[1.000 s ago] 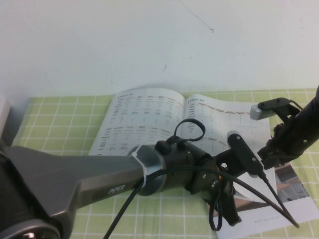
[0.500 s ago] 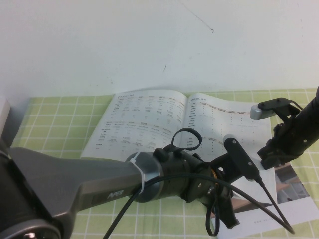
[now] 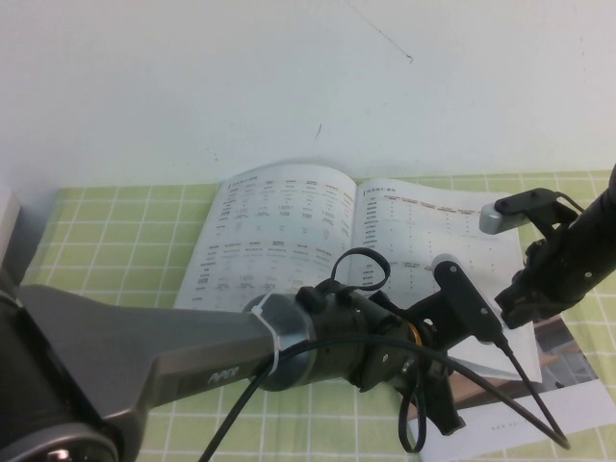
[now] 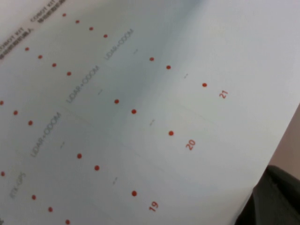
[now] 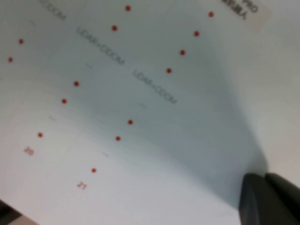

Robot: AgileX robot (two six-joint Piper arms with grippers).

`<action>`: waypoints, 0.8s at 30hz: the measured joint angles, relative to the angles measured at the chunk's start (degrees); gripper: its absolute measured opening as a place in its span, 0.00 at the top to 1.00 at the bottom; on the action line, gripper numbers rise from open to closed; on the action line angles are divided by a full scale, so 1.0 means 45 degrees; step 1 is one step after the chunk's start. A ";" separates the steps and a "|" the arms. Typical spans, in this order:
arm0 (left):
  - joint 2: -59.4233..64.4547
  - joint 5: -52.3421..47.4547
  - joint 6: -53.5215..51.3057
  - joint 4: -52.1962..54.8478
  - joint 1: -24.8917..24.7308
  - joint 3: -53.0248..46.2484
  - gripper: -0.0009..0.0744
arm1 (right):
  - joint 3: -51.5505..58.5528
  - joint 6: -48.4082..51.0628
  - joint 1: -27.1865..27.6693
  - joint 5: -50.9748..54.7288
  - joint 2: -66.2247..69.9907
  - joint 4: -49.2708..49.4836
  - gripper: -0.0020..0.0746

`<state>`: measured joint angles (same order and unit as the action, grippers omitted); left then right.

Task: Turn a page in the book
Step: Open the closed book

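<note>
The book lies open on the green-checked worktop, its far edge close to the white wall. The left-hand leaf carries dense grey tables; the right-hand side is the page, printed with sparse dotted tables under reddish headings, and it stands lifted and bowed above the sheet beneath, whose photo shows at the near right corner. The left gripper reaches across the near part of the scene from the left and sits low at the page's near edge, with its black cable looping over the wrist; its fingers are closed. The right gripper comes in from the right at the page's right edge, its fingers closed at the page's edge. Both wrist views are filled with the page's red dots and small numbers
</note>
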<state>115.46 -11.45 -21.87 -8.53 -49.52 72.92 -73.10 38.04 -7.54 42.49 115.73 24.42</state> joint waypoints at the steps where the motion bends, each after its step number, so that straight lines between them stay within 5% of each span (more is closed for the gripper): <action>1: 0.0000 0.0028 0.0000 0.0000 0.0000 0.0000 0.99 | -0.0003 0.0000 0.0000 0.0029 -0.0061 -0.0024 0.98; 24: 0.0000 0.0163 0.0019 0.0018 0.0000 0.0000 0.99 | 0.0004 -0.1011 -0.0015 -0.0005 -0.0912 -0.1573 0.98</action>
<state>115.46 -10.72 -21.79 -8.44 -49.52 72.92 -73.08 33.49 -7.61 42.46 111.62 17.34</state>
